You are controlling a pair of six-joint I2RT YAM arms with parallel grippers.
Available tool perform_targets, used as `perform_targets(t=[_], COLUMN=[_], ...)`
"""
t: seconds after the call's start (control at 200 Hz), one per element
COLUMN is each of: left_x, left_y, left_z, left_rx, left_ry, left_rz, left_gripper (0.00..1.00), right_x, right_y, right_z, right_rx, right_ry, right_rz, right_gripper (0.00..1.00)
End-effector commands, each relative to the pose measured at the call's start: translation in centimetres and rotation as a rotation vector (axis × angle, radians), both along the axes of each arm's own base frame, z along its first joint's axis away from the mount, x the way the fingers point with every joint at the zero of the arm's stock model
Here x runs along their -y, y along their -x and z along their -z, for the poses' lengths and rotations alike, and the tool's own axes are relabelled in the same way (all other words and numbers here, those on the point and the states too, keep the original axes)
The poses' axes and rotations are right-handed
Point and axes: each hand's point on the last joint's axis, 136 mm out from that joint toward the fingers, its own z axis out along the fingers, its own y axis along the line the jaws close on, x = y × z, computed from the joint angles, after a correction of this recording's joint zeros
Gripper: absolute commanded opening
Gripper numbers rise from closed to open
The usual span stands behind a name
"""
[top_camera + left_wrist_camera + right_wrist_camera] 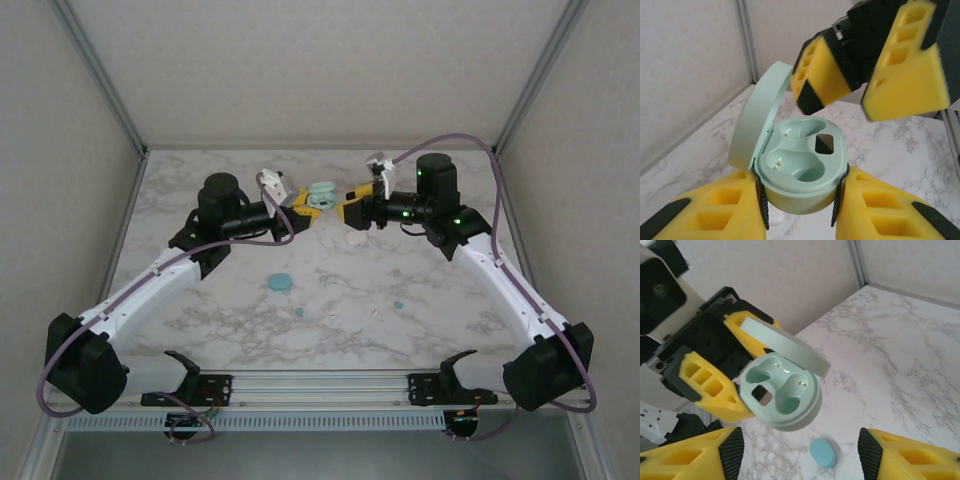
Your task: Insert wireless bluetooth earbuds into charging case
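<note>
**Green case held open, earbuds loose on the marble**

Top view: the left gripper is clamped on the pale green case above the far middle of the marble table. The right gripper faces it, just beside. The earbuds lie scattered nearer the arm bases, well apart from that case, among them two teal ones. A blue case lies near them. Bare marble stretches along both side edges.

Left wrist view: yellow fingers pinch the case body. The lid stands open at the left, and both wells are empty. The right gripper hangs just above.

Right wrist view: the right gripper gapes wide, holding nothing. The green case is ahead, and the blue case is on the table below.
</note>
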Motion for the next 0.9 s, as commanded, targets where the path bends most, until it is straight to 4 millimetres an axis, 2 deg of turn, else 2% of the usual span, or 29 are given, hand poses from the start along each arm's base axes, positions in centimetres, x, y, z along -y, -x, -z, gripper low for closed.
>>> perform_targets(t=[0.0, 0.125, 0.185, 0.245, 0.31, 0.35, 0.506, 0.591, 0.726, 0.801, 0.896], left_x=[-0.3, -0.5, -0.6, -0.6, -0.5, -0.4, -0.4, -0.4, -0.3, -0.3, -0.3], left_y=[0.4, 0.4, 0.4, 0.5, 0.6, 0.6, 0.5, 0.4, 0.5, 0.7, 0.8], left_z=[-1.4, -1.3, -1.1, -1.1, -1.0, -0.9, -1.1, -1.2, -1.3, -1.5, -1.6], left_rx=[0.040, 0.039, 0.031, 0.024, 0.016, 0.009, 0.009, 0.025, 0.041, 0.061, 0.079], left_ry=[0.043, 0.056, 0.053, 0.053, 0.054, 0.053, 0.062, 0.067, 0.062, 0.059, 0.039], left_rz=[-0.022, -0.038, -0.037, -0.031, -0.024, -0.022, -0.023, -0.028, -0.019, -0.005, 0.003], left_gripper=[0.23, 0.23, 0.23, 0.23, 0.23, 0.23, 0.23, 0.23, 0.23, 0.23, 0.23], right_x=[2.3, 6.1, 7.1, 6.4, 4.1, 3.4, 3.0, 2.5, 0.8, -0.2, -0.4], right_y=[-0.3, -2.2, -2.4, -1.8, 0.0, 0.5, 0.3, 0.0, 0.5, 1.1, -0.1], right_z=[-1.9, 0.1, 1.3, 1.8, 0.8, 0.4, -0.4, -1.2, -2.5, -3.4, -3.4], right_rx=[-0.004, -0.119, -0.185, -0.225, -0.234, -0.229, -0.171, -0.219, -0.302, -0.255, -0.266], right_ry=[-0.005, 0.078, 0.106, 0.095, 0.022, 0.003, -0.010, -0.049, -0.076, -0.067, -0.048], right_rz=[0.153, 0.398, 0.436, 0.370, 0.181, 0.124, 0.103, 0.107, 0.021, -0.027, 0.040], right_gripper=[0.64, 0.59, 0.57, 0.56, 0.58, 0.59, 0.61, 0.63, 0.66, 0.68, 0.72])
